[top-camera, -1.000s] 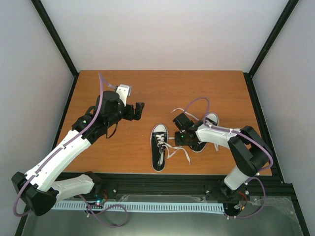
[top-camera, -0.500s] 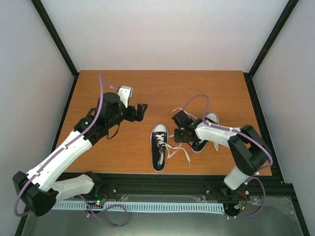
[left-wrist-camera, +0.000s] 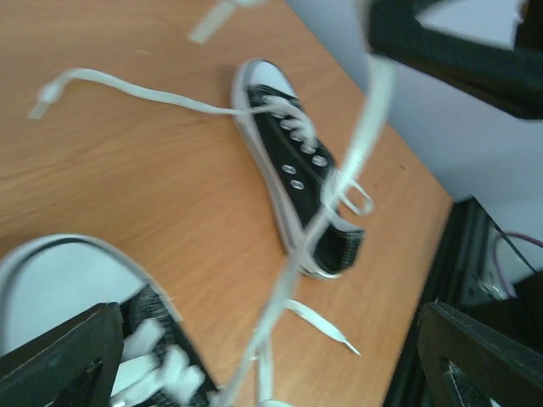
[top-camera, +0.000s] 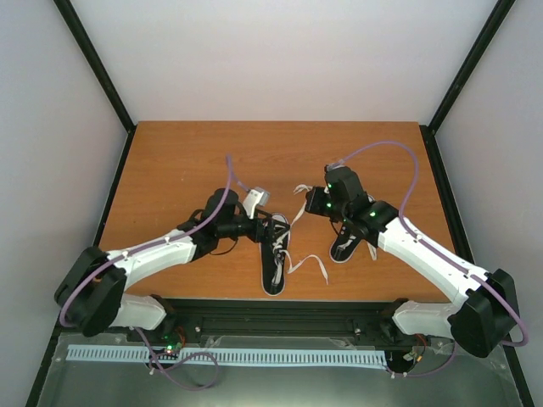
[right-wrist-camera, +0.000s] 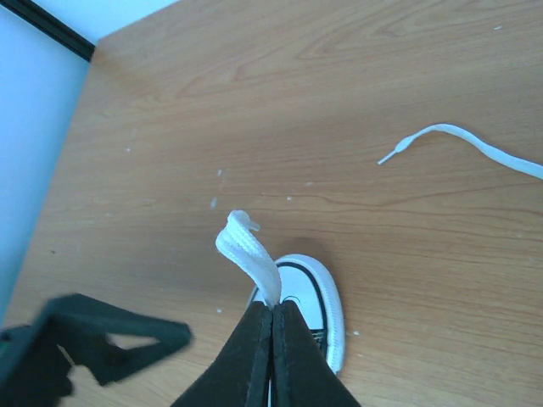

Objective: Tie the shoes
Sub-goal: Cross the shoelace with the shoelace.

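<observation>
Two black shoes with white toe caps lie on the table. The left shoe [top-camera: 273, 259] is at centre front, and its toe and laces [left-wrist-camera: 144, 373] fill the lower left of the left wrist view. The right shoe [top-camera: 344, 246] is partly under the right arm and shows whole in the left wrist view [left-wrist-camera: 297, 170]. My left gripper [top-camera: 270, 225] hangs open over the left shoe's toe, its fingers [left-wrist-camera: 51, 356] wide apart. My right gripper [right-wrist-camera: 273, 307] is shut on a white lace [right-wrist-camera: 250, 254], held up above a toe cap [right-wrist-camera: 314, 301]. The lace [left-wrist-camera: 365, 127] rises from the left shoe.
Loose lace ends lie on the wooden table [top-camera: 170, 170] right of the left shoe [top-camera: 312, 264], and one shows in the right wrist view [right-wrist-camera: 458, 140]. Black frame posts and white walls border the table. The front edge runs just below the shoes.
My left arm swung from the back left down to the left shoe's toe. My right arm rose and pulled back from between the shoes, lifting a lace with it.
</observation>
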Controlling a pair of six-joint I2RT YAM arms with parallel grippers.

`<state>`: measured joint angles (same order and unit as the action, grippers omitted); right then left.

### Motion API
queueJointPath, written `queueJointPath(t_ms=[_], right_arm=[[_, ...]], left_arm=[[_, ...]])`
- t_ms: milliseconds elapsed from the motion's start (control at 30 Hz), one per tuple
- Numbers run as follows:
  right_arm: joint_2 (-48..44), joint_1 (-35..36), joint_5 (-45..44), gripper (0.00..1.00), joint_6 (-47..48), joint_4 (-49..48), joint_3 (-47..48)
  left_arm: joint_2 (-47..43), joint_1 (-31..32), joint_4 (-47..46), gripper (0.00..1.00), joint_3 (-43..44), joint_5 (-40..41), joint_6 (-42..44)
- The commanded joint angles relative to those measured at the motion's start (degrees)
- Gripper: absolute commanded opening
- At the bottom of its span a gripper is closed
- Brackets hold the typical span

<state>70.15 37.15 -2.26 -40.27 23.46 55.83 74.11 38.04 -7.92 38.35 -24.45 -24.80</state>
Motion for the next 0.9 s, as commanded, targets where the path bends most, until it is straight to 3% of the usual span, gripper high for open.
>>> queueJointPath(t_ms=[0,300,533,733,867], right_arm=[[-0.62,-0.30,1.86,0.03,-4.63,-4.02,0.24],[-0.34,-0.32,2.85,0.03,-5.56,-4.76,1.44],[-1.03,-0.31,2.55,0.03,-5.79,-4.71,0.62],[-1.38,-0.32,-1.99,0.03,-4.23,-1.24,0.26],[-2.05,-0.32,-5.30,0.14,-1.74,2.39,-0.15]], left_arm=[[4.02,3.56,-9.96,0.96,3.30,-7.95,2.96],[13.46,4.13,-10.79,0.89,6.84,-5.69,3.09],[18.09,4.58,-13.24,0.56,10.20,-7.17,0.59],[16.07,4.58,-11.67,0.05,10.26,-5.27,-2.20],[11.88,4.50,-3.27,0.01,10.17,0.38,-1.72]])
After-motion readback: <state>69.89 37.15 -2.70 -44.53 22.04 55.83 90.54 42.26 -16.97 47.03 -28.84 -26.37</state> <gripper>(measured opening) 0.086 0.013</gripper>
